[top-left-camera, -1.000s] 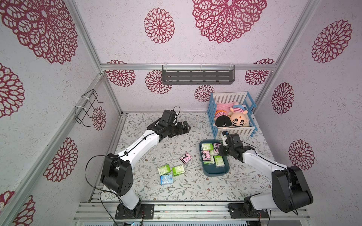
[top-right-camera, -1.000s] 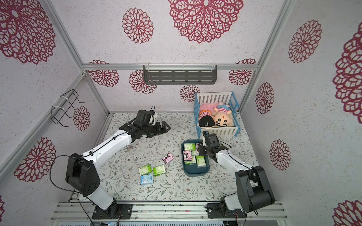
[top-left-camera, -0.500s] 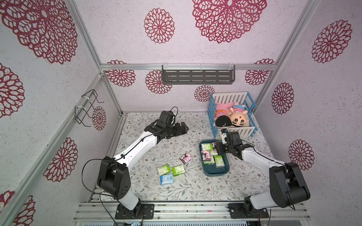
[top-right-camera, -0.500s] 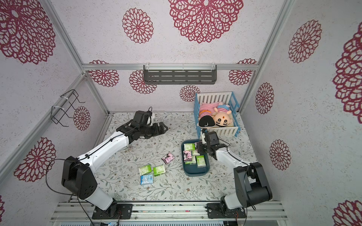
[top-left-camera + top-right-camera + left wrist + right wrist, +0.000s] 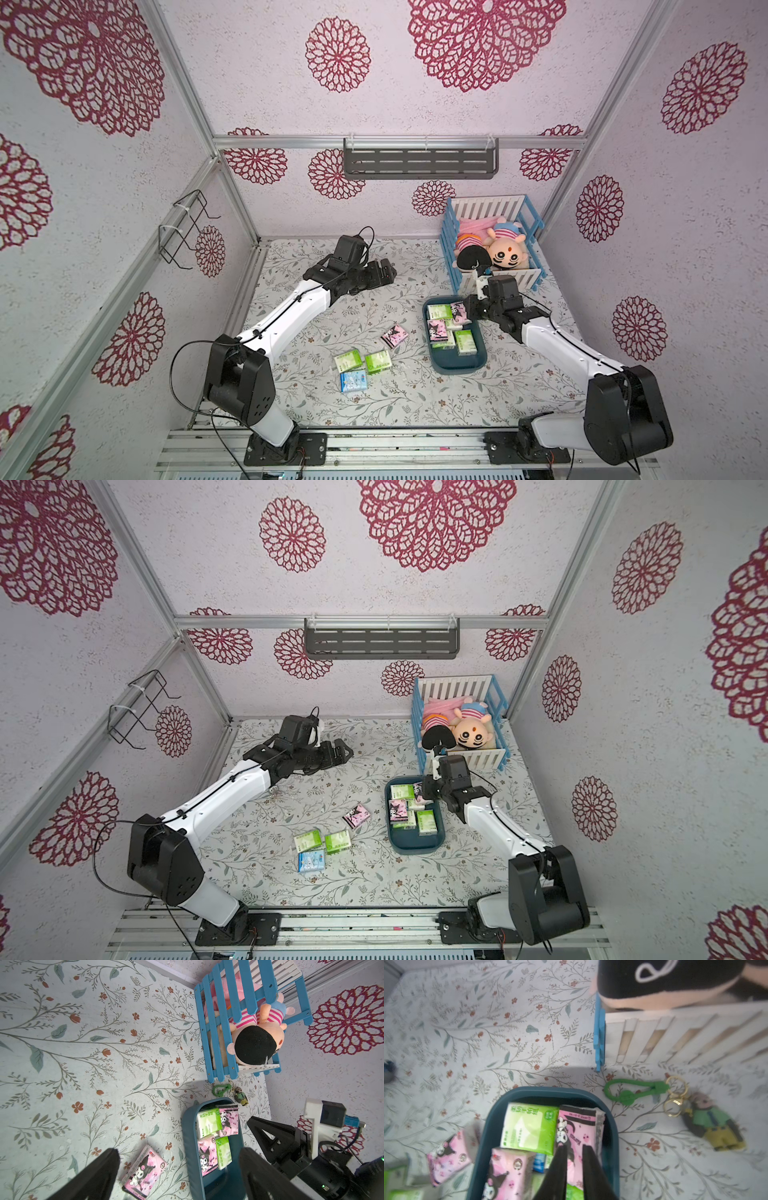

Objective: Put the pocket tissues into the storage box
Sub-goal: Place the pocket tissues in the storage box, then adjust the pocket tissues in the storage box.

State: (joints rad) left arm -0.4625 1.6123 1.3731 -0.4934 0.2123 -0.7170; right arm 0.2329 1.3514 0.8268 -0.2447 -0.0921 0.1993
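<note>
The dark teal storage box (image 5: 455, 368) (image 5: 415, 843) sits right of centre and holds several pocket tissues, green and pink. My right gripper (image 5: 467, 309) (image 5: 574, 1146) hovers shut over the box's far end, its fingertips just above a pink pack (image 5: 577, 1126) that lies inside. More packs lie on the mat left of the box: a pink one (image 5: 394, 336), two green ones (image 5: 348, 360) (image 5: 378, 361) and a light blue one (image 5: 353, 381). My left gripper (image 5: 390, 272) (image 5: 178, 1172) is open and empty, raised over the far middle of the mat.
A blue-and-white toy crib (image 5: 490, 245) with plush dolls stands at the back right, just behind the box. A green keychain clip (image 5: 633, 1089) with a small figure (image 5: 714, 1124) lies between crib and box. A grey shelf (image 5: 419, 162) and a wire rack (image 5: 183, 228) hang on the walls.
My right gripper opened and shut again over the box's far end, rising a little. The left arm shifted only slightly.
</note>
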